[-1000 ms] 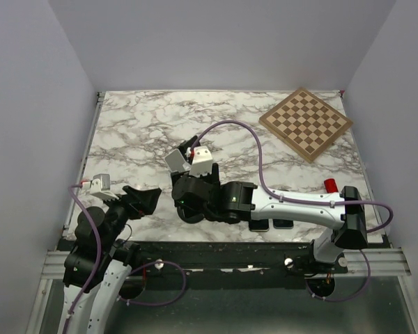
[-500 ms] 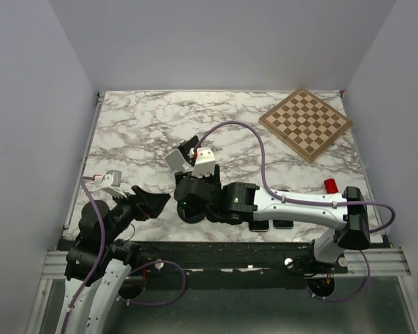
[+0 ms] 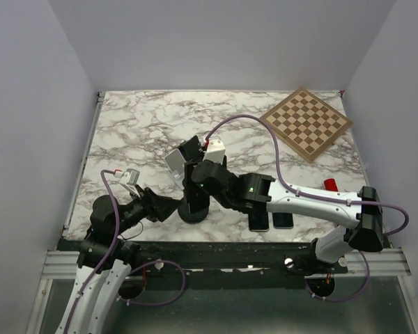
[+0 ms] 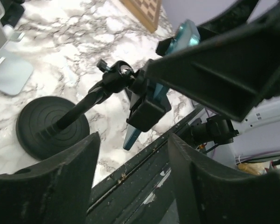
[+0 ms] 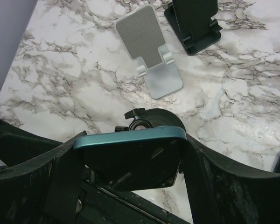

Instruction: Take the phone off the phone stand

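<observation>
Phone point(image 5: 130, 140) clamped in the cradle of the phone stand point(image 4: 51, 126), whose round black base is set on the marble bench point(image 3: 125, 132) near its front edge. The upper end of the phone is taken between the jaws of the right gripper point(image 5: 133, 163), which are set against its two side edges, so the grip is laid across the width. In the left wrist view the long axis is seen to run steeply down from those jaws, through the cradle, toward the bench. The jaws of the left gripper point(image 4: 133, 154) are spread, with nothing between them, just beside the base and pointed at the stem. The right arm is judged the nearer to the phone. A pull along the long axis, up and out of the cradle, is judged to be required, with the left arm placed to steady the stand.
</observation>
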You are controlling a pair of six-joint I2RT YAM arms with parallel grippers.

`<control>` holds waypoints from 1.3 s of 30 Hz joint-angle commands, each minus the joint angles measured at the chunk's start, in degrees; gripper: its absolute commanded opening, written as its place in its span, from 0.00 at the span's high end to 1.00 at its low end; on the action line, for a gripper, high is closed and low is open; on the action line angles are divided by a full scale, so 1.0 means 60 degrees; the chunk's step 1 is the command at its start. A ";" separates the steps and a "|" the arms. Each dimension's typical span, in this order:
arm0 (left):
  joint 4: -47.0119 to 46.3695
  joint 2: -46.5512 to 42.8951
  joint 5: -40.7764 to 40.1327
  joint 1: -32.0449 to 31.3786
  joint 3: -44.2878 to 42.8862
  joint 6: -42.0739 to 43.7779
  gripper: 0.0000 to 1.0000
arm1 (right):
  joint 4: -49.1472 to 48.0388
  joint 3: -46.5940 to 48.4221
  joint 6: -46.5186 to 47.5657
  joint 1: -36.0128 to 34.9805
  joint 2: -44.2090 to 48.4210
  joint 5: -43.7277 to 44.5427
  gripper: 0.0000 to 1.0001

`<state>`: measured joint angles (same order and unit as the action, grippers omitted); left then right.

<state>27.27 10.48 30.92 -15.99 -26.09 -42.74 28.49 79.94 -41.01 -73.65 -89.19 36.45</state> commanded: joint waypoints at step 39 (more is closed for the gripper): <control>-0.3192 0.2758 -0.1436 -0.2932 -0.0284 0.1572 0.60 | -0.0338 -0.0081 0.0981 0.1231 -0.0015 -0.2917 0.99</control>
<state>12.05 26.68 23.07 -32.93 -25.82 -33.54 26.17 79.13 -34.44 -66.63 -87.68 20.62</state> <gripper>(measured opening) 0.435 0.816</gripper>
